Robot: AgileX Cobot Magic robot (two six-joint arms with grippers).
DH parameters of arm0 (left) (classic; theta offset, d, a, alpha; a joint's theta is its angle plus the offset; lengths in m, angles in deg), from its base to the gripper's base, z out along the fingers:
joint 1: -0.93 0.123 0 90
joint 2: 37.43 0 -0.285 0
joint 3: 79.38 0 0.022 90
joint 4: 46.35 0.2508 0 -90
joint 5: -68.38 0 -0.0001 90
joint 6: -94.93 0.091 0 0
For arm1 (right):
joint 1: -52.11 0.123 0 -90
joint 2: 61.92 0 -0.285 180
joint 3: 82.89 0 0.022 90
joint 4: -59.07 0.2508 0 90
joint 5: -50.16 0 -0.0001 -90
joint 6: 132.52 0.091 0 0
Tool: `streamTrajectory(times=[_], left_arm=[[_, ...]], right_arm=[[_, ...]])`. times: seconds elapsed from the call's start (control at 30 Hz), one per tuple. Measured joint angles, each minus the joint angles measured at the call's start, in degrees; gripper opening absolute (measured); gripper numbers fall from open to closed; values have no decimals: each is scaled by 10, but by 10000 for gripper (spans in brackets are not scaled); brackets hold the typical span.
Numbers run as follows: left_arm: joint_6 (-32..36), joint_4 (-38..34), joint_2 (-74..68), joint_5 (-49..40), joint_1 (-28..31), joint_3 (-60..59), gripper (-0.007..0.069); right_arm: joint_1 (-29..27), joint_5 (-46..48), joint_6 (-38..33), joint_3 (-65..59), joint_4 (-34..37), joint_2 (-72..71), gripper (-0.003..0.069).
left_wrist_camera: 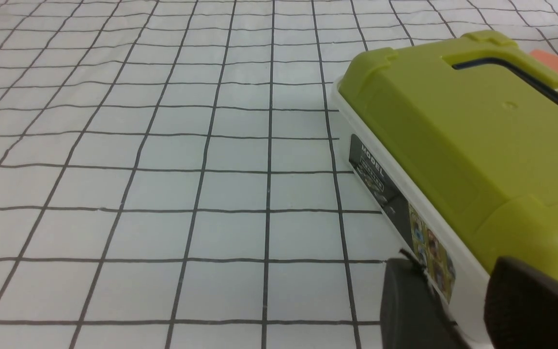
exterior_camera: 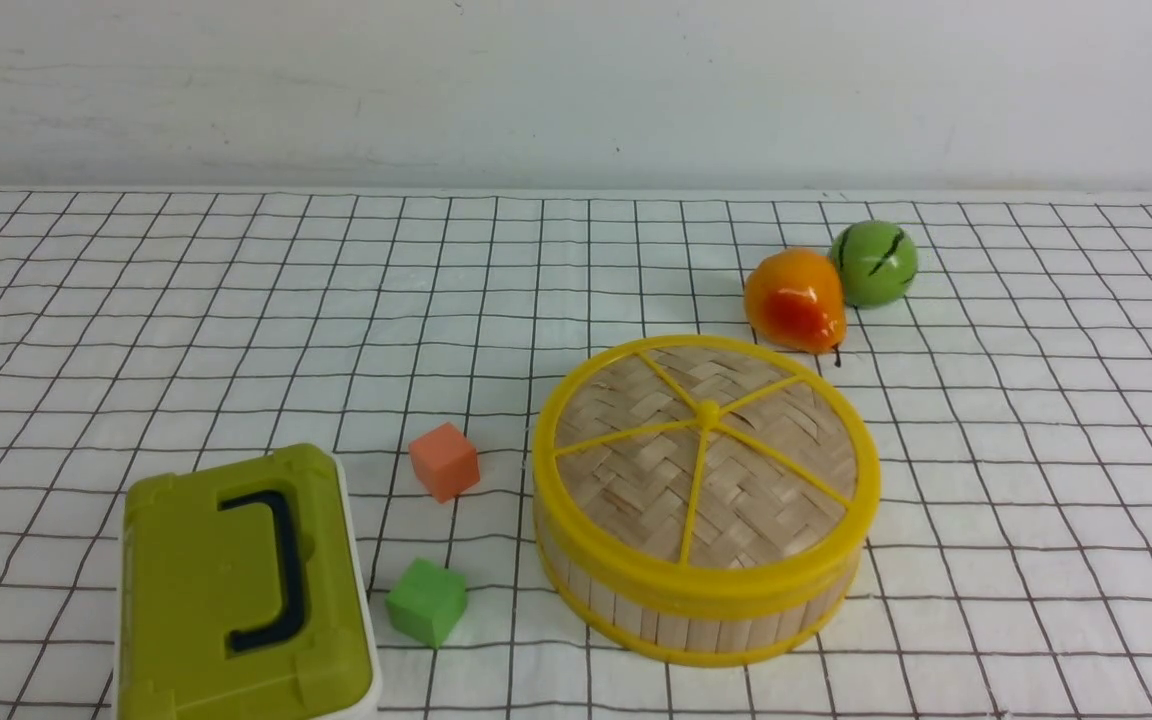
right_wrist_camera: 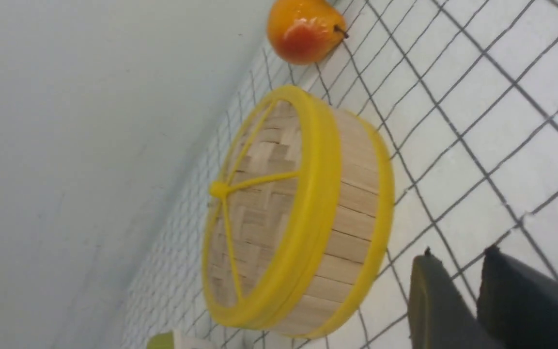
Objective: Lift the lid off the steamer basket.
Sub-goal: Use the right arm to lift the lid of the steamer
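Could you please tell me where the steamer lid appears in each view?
Front view: lid right of centre, seated on the steamer basket.
Left wrist view: not in it.
Right wrist view: mid-picture, on the basket.
Shared landmark: the orange pear beyond the basket.

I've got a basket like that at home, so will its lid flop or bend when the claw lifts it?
Probably stays stiff: the lid has a yellow rim and five spokes bracing the weave. Likely light, since it's flat woven bamboo. It might slip sideways, because the centre knob looks tiny.
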Motion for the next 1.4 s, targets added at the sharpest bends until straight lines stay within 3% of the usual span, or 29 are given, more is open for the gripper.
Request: streamTrajectory(times=[0.37,0.53,0.67,0.73,0.77,0.83,1.0,1.13,1.23,1.4], left_arm=[[0,0,0,0,0,0,239],[0,0,0,0,0,0,239],[0,0,0,0,0,0,239],[0,0,0,0,0,0,239],[0,0,0,0,0,0,239],[0,0,0,0,0,0,239],[0,0,0,0,0,0,239],[0,0,0,0,0,0,239],[0,0,0,0,0,0,239],[0,0,0,0,0,0,239]], right_arm=[[0,-60,-55,1,8,0,160],[0,-56,-158,67,1,1,162],[0,13,-302,194,-27,66,108],[0,68,-378,275,-42,125,43],[0,74,-378,275,-43,131,37],[0,178,-479,382,-55,226,-19],[5,380,-621,540,-57,391,-22],[42,452,-644,611,-67,481,-20],[106,494,-643,680,-112,570,-17],[180,499,-573,733,-208,657,-14]])
